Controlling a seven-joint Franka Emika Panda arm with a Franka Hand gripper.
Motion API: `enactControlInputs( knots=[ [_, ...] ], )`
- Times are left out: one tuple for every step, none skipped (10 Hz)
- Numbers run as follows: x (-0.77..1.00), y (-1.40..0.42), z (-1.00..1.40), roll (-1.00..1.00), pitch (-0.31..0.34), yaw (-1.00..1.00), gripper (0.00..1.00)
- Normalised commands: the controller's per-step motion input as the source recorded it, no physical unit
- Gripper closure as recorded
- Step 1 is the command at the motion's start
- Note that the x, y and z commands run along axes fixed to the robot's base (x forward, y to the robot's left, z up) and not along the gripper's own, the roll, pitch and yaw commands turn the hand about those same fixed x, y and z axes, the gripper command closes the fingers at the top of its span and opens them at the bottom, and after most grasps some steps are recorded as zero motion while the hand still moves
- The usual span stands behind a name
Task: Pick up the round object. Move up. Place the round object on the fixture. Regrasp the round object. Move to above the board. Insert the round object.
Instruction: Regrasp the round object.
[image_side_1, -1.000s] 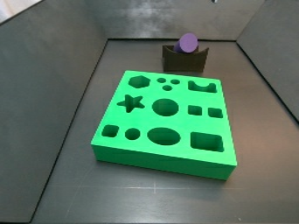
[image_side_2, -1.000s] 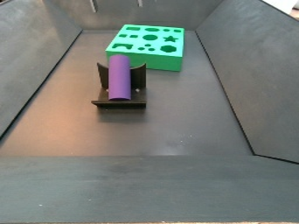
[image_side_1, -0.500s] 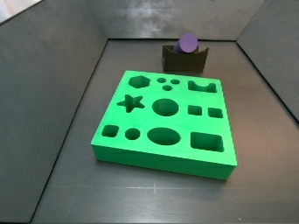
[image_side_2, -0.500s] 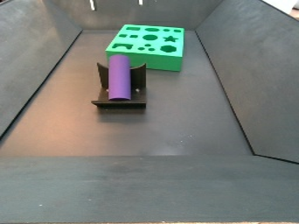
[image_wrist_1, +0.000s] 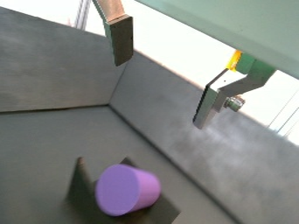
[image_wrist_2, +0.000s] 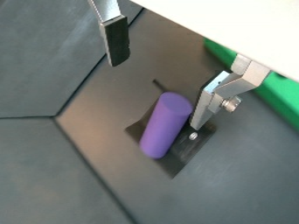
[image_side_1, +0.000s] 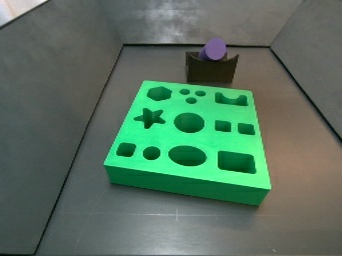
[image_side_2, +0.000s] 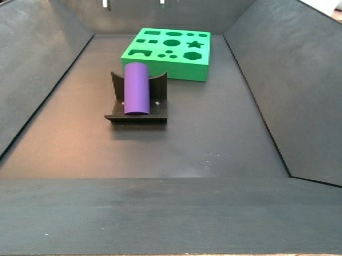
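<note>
Gripper: the gripper (image_wrist_2: 158, 74) hangs above the fixture, its two silver fingers (image_wrist_2: 115, 41) well apart and nothing between them. It shows clearly only in the wrist views; in one side view it is out of the frame, and in the other just its fingertips show at the top edge.
Peg: the purple peg (image_side_2: 136, 86) lies on its side in the notch of the fixture (image_side_2: 136, 113), not held by anything. In a side view its round end (image_side_1: 214, 47) shows above the dark block (image_side_1: 210, 68).
Step in hand: I judge this is the regrasp, because the peg is already put down on the fixture and the fingers are free.
How to do it well: come straight down with one finger on each long side of the peg (image_wrist_2: 163, 124), so the pads close across its width and not on its ends. Take it near one end, so that a free length stays below the fingers for the hole. Close only when the pads are low enough to meet the round side at its middle, otherwise it may slip or roll.
Board: the green board (image_side_2: 168, 51) lies beyond the fixture, well apart from it, with its large round hole (image_side_1: 190, 123) empty.
Writing: no brand, label or text can be read in any view.
</note>
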Motion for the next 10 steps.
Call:
enactControlInputs(
  knots=[
    [0.08,-0.03,-0.01,1.00,0.067,0.06,0.00],
    [0.09,-0.04,-0.02,0.94,0.112,0.09,0.00],
    [0.09,-0.04,-0.02,0.81,0.116,0.10,0.00],
    [0.09,-0.04,-0.02,0.54,0.111,0.11,0.00],
    [0.09,-0.03,-0.01,0.36,0.101,0.13,0.00],
    [0.08,-0.02,-0.01,0.22,0.074,0.14,0.00],
    [0.03,0.08,-1.00,0.20,0.192,0.18,0.00],
    [0.03,0.08,-1.00,0.18,0.163,0.19,0.00],
    [0.05,0.07,-1.00,0.17,0.121,0.20,0.00],
    [0.06,0.06,-1.00,0.15,0.083,0.21,0.00]
  ],
)
